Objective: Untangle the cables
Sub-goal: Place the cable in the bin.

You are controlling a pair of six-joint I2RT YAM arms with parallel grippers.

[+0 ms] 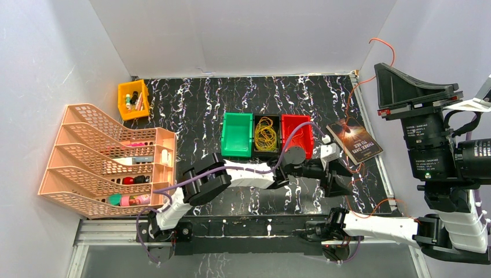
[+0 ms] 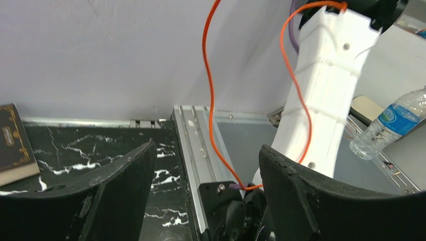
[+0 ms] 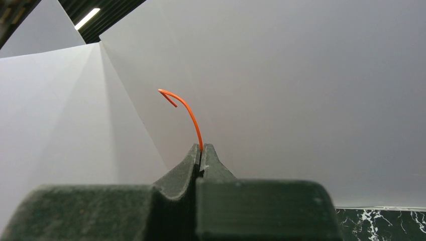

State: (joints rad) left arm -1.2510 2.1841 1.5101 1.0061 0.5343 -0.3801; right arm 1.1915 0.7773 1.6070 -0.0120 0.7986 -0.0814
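An orange-red cable [image 1: 349,110] runs from my raised right gripper [image 1: 379,72] down past the book toward the right arm's base. The right wrist view shows that gripper [image 3: 202,149] shut on the cable, whose curled end [image 3: 187,111] sticks out above the tips. My left gripper [image 1: 341,176] hovers at the table's right side, by the cable. From the left wrist, its fingers [image 2: 125,170] stand wide apart; the orange cable [image 2: 211,100] hangs in the gap between them, touching neither. Yellow cables [image 1: 266,133] lie coiled in the black middle bin.
A green bin [image 1: 236,134] and a red bin [image 1: 297,134] flank the black one. A book [image 1: 354,141] lies at the right edge. An orange bin [image 1: 133,99] and a peach file rack [image 1: 104,162] stand on the left. A water bottle [image 2: 392,125] lies off the table.
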